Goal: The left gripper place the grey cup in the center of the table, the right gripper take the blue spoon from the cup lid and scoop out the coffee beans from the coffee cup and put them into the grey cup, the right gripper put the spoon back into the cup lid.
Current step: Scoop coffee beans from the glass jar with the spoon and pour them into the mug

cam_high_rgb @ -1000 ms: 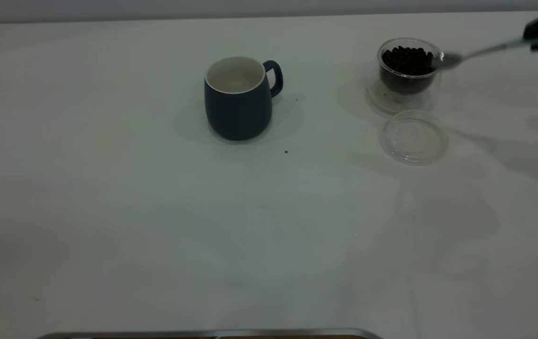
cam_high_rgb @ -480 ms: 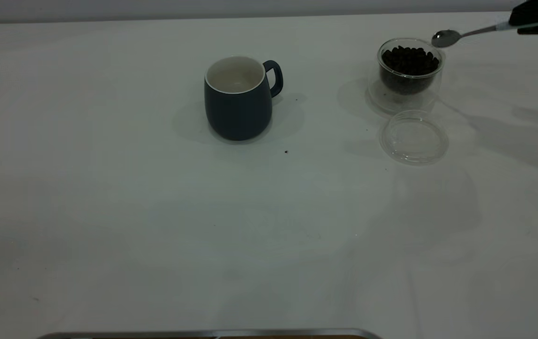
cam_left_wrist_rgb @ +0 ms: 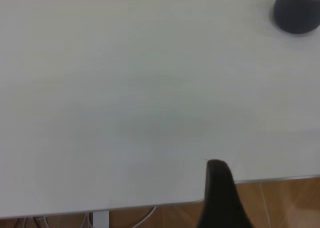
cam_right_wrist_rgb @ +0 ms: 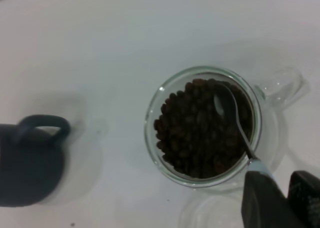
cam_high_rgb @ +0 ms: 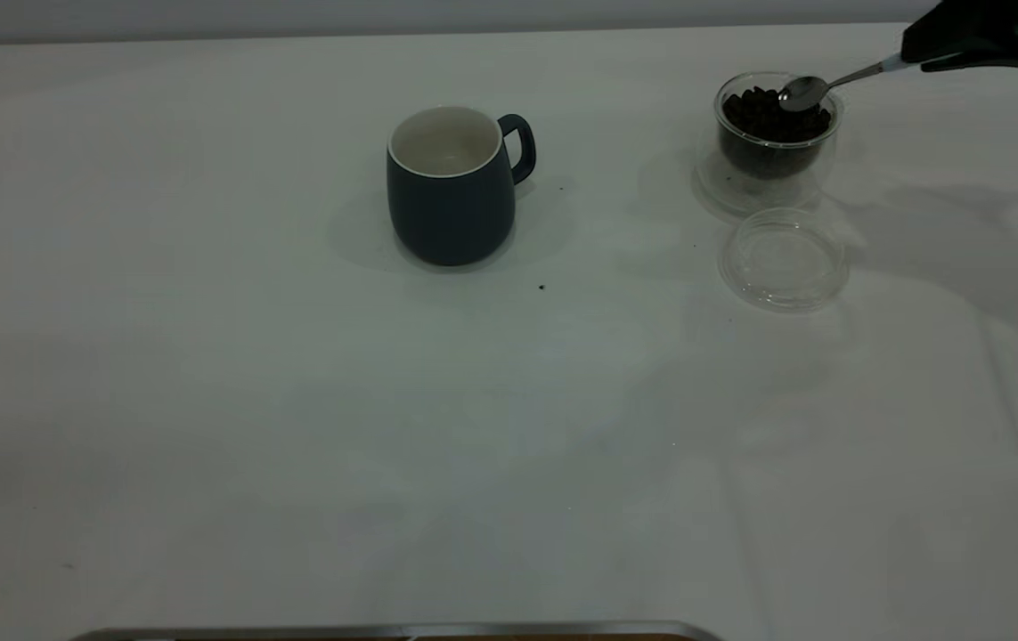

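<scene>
- Gripping the blue spoon (cam_high_rgb: 829, 82) by its handle, the right gripper (cam_high_rgb: 963, 55) fingers hold its bowl over the coffee beans (cam_high_rgb: 762, 111) in the coffee cup (cam_high_rgb: 771, 160).
- Cup lid (cam_high_rgb: 783, 260) lies just beside that cup; grey cup (cam_high_rgb: 451, 187) stands well apart from it on the table (cam_high_rgb: 295, 401).
- Left gripper (cam_left_wrist_rgb: 220, 198): finger state cannot be told.

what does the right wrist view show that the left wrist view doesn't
Only the right wrist view shows the coffee cup full of coffee beans, with the blue spoon over them, held by the right gripper. Only the left wrist view shows the table's near edge, floor beyond, and part of the left gripper. Both show the grey cup on the table.
</scene>
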{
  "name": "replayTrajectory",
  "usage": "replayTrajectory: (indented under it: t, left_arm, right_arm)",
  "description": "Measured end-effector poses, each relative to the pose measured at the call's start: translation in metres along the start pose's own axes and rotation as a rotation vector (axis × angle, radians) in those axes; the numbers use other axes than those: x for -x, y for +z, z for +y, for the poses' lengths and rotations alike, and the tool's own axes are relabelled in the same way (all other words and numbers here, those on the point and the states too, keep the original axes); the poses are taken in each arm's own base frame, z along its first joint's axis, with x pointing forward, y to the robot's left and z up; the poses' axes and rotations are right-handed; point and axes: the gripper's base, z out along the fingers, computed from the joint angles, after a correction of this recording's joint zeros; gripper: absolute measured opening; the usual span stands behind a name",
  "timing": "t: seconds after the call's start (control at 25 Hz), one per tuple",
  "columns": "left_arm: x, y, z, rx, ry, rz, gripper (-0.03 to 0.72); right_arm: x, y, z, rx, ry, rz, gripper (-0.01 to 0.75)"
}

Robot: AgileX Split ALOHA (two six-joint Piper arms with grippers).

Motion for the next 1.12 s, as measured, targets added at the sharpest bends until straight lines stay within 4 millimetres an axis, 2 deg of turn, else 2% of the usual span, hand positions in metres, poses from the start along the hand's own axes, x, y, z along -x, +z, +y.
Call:
replayTrajectory:
  t: [0.28,0.8,0.96,1.12]
  left_arm:
    - [0.000,0.000,0.000,0.000,0.000,0.000,0.548]
    - [0.000,0.000,0.000,0.000,0.000,0.000,0.548]
    - [0.000,0.000,0.000,0.000,0.000,0.000,0.548]
    - [0.000,0.000,0.000,0.000,0.000,0.000,0.548]
  right_arm:
    - [-0.005,0.010,0.002,-0.028,-0.016,0.021,0.106]
    - [-0.012,0.017,0.002,0.014,0.146,0.049,0.106]
    - [-0.017,0.021,-0.003,0.057,0.219,0.070,0.106]
    - [-0.017,0.017,-0.018,0.115,0.316,0.064,0.106]
